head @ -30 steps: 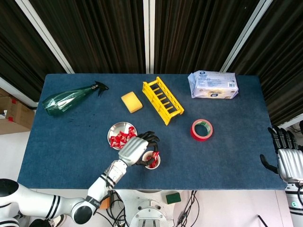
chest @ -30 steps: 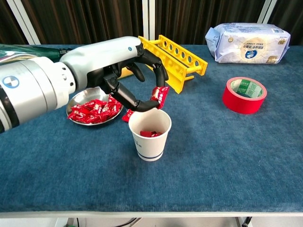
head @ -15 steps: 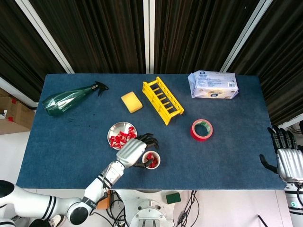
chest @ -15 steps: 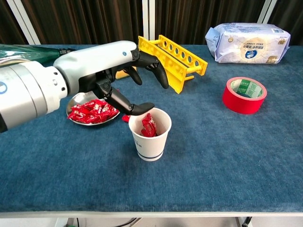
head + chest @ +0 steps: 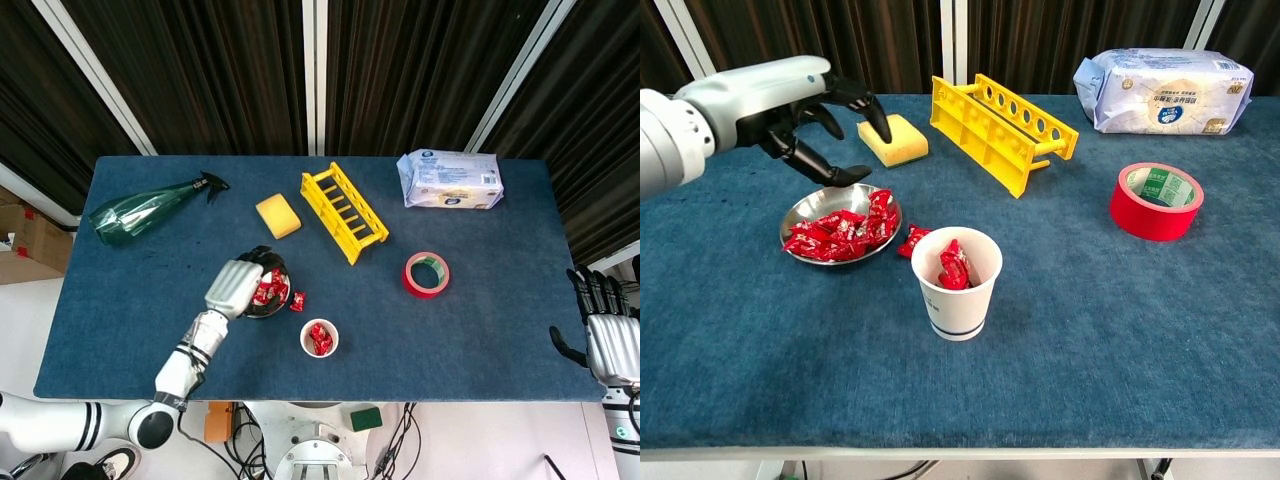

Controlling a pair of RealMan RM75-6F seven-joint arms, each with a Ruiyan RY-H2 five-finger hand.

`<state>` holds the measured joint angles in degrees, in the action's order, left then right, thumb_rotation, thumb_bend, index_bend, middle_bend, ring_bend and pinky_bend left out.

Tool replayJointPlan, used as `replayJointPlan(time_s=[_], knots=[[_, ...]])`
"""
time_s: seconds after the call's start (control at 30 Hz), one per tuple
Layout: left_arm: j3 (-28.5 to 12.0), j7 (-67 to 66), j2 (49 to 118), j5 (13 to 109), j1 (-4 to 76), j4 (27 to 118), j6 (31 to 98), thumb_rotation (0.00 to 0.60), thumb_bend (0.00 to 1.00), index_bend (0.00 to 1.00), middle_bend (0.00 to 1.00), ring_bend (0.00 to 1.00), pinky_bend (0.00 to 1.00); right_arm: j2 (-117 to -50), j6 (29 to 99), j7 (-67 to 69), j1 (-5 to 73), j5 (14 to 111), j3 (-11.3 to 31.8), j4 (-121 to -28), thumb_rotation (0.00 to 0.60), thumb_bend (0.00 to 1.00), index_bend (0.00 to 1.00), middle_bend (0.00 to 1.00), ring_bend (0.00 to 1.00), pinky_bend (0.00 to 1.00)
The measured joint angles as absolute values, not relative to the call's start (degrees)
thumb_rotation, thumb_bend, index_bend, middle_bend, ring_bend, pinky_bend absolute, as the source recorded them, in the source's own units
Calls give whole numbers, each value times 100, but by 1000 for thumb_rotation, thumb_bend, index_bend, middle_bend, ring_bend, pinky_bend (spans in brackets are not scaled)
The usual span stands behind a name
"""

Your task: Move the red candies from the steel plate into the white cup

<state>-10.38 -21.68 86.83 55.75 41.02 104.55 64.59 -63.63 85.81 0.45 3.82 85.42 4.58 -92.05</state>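
Surface: table (image 5: pixel 470 330) under dark blue cloth, black pleated curtains behind.

Steel plate (image 5: pixel 808 207) — small, round, shiny, shallow; stands left of centre near the front, holding a loose heap of red candies (image 5: pixel 840 232) in glossy crinkled wrappers. One stray red candy (image 5: pixel 912 240) lies on the cloth between plate and cup, just beside the plate's rim.

White cup (image 5: pixel 958 300) — paper, with thin blue bands near the base; upright, just right of and nearer the front than the plate. Red wrapped candies (image 5: pixel 954 266) show inside it.

Left hand (image 5: pixel 818 130) — silver back, black fingers (image 5: pixel 873 112) spread apart and curved downward, holding nothing; it hovers over the far-left rim of the plate.

Right hand (image 5: pixel 607 340) — at the table's right front edge, off the cloth, fingers straight and slightly apart, empty.

Other items: yellow sponge (image 5: pixel 892 140); yellow rack (image 5: pixel 1002 129); red tape roll (image 5: pixel 1156 200); wet-wipes pack (image 5: pixel 1162 91); green spray bottle (image 5: pixel 145 209) lying on its side.
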Motion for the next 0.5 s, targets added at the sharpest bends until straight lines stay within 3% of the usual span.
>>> replayJointPlan(time_s=[0.27,0.5], knots=[[-696,-2501,8670,5188,4068,9727,6140,586,285,366,253,128,250,-6396,8589,-27,381,8526,463,-9217,600,301,0,0,0,0],[-690,-2623,8871,5062,4087,9386,6109,584,285,348,253,127,252,-6400,8572,-40,387,8521,461,-9217,600,302,0,0,0,0]])
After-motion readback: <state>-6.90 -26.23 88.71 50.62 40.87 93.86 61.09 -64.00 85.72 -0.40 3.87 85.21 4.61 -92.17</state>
